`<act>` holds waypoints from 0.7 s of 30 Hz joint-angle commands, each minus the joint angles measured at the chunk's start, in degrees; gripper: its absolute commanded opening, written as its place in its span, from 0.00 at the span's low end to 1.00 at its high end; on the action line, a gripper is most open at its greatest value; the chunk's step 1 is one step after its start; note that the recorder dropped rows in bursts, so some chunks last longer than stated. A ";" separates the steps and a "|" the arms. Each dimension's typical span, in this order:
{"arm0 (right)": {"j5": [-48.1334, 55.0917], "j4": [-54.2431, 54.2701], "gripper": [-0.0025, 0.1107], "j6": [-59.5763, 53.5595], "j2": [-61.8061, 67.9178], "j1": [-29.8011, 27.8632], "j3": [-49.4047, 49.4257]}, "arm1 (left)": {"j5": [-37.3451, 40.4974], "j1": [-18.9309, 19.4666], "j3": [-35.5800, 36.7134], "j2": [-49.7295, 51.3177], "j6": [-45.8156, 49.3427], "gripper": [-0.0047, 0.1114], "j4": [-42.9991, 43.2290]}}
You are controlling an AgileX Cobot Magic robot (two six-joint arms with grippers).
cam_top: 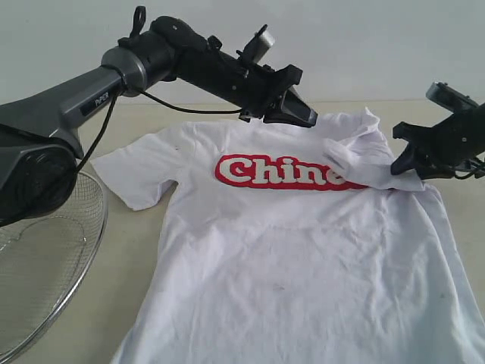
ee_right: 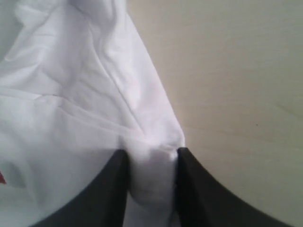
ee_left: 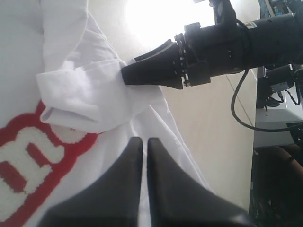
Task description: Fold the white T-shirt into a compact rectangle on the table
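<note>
The white T-shirt (cam_top: 303, 258) lies chest-up on the table (cam_top: 125, 258), its red banner (cam_top: 258, 173) partly covered by the right sleeve (cam_top: 364, 163), which is folded inward over the chest. My left gripper (cam_top: 307, 119) hangs shut just above the collar area, with nothing between its fingers (ee_left: 142, 140). My right gripper (cam_top: 398, 163) sits at the shirt's right shoulder edge. Its jaws (ee_right: 151, 156) press on a bunched ridge of white cloth (ee_right: 71, 94) that fills the gap between them, right at the hem beside bare table (ee_right: 236, 71). The left wrist view shows the right gripper (ee_left: 125, 75) touching the folded sleeve.
A round wire-mesh basket (cam_top: 45, 265) stands at the left edge, under the left arm. Bare tabletop runs behind the shirt and along its left side. The shirt's lower body reaches the frame's bottom edge.
</note>
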 commanded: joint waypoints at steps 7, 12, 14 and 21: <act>-1.21 0.47 0.20 -0.32 0.11 -0.01 0.07 | 0.44 -0.25 -0.39 -0.89 -0.94 0.08 0.08; -1.10 0.35 0.37 -0.36 0.11 -0.13 0.07 | 0.44 -0.25 -0.39 -0.89 -0.94 0.08 0.19; -1.10 0.35 0.54 -0.11 0.11 -0.13 0.07 | 0.44 -0.25 -0.39 -0.89 -0.94 0.08 0.16; -1.10 0.35 0.24 0.31 0.11 -0.50 0.07 | 0.44 -0.25 -0.39 -0.89 -1.16 0.08 0.21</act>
